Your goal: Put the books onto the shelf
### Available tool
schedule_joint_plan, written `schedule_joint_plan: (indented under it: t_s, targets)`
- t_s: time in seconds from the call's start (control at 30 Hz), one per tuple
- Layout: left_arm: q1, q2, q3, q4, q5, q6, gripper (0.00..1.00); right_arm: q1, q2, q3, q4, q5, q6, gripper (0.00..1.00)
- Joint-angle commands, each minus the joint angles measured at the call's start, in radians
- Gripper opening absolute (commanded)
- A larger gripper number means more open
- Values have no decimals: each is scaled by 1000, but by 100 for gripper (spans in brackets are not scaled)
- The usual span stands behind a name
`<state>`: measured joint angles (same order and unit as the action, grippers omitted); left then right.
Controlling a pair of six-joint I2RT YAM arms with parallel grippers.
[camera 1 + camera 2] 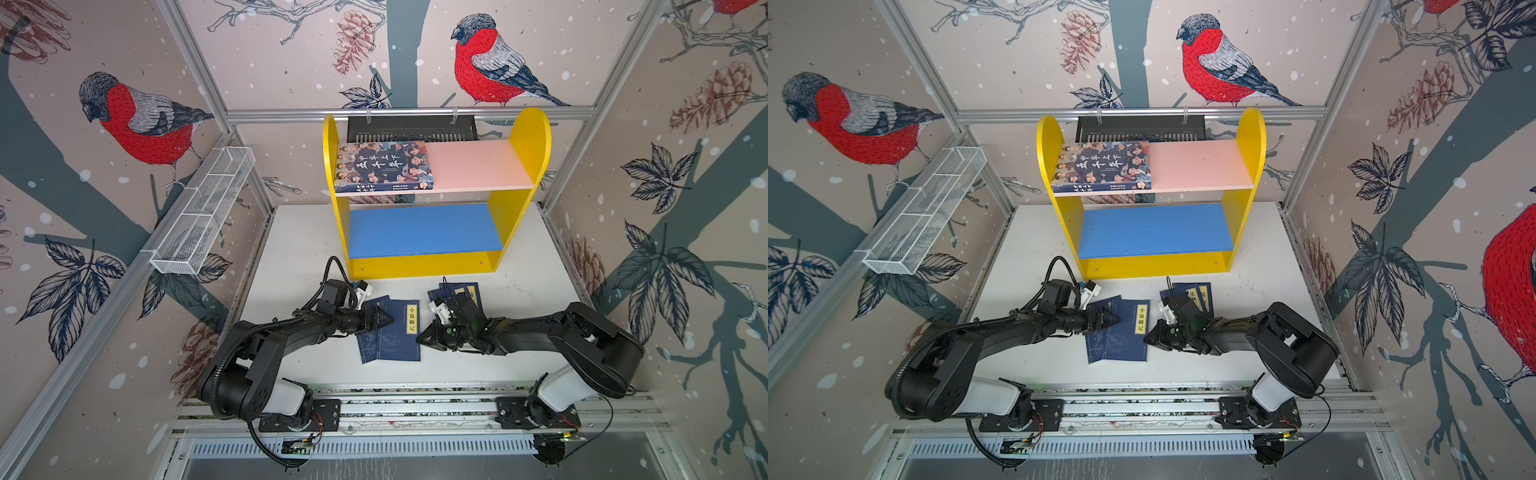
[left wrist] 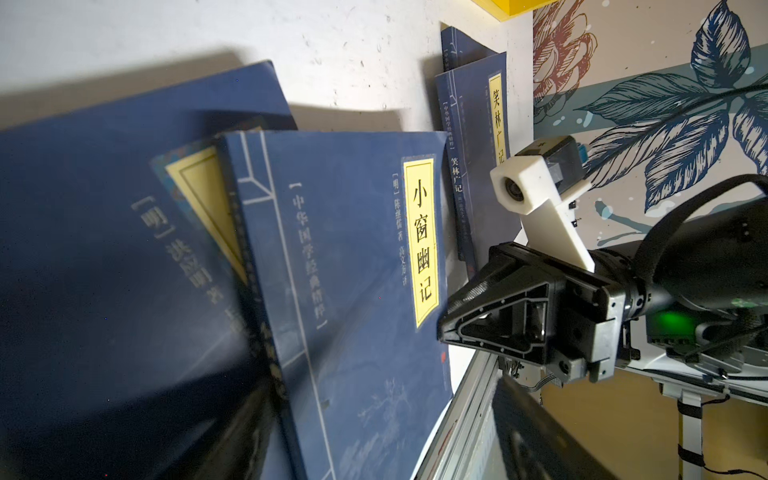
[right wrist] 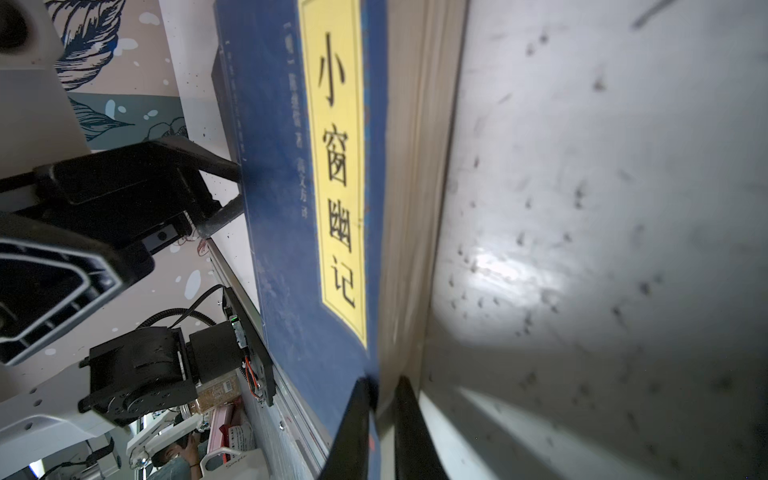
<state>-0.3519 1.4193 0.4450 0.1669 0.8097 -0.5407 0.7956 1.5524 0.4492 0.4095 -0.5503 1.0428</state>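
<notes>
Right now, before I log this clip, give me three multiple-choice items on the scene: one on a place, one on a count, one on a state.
1. Where does the large illustrated paperback with faces lie?
A) pink upper board of the yellow shelf
B) blue lower board
C) black slotted basket

2. How many thin navy paperbacks lie on the white table?
A) two
B) four
C) five

3. The left arm's black hand is:
A) shut
B) open
C) out of view

Key:
1 A: it lies flat on that board.
2 B: one pair overlaps mid-table, and another pair lies by the right arm.
3 B: its fingers stand apart at the top navy paperback's edge.
</notes>
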Motion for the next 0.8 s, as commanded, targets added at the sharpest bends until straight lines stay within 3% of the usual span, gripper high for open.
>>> schedule_joint_plan:
  t_s: [0.0,0.13,0.43,0.77]
  targets:
    - [-4,-13,-2,-100,-66,22,84,-3,-17,-7,28,29,-5,5]
    - [-1,-59,-1,-145,-133,43,87,-11,-28,-2,41,19,-19,2]
    - [-2,-41,-14,-134,-99,20,78,-19,-2,19,93,-27,-14,1]
    - [-2,50,-10,-57,38,-32,77,-36,34,49,93,-83,-28,1]
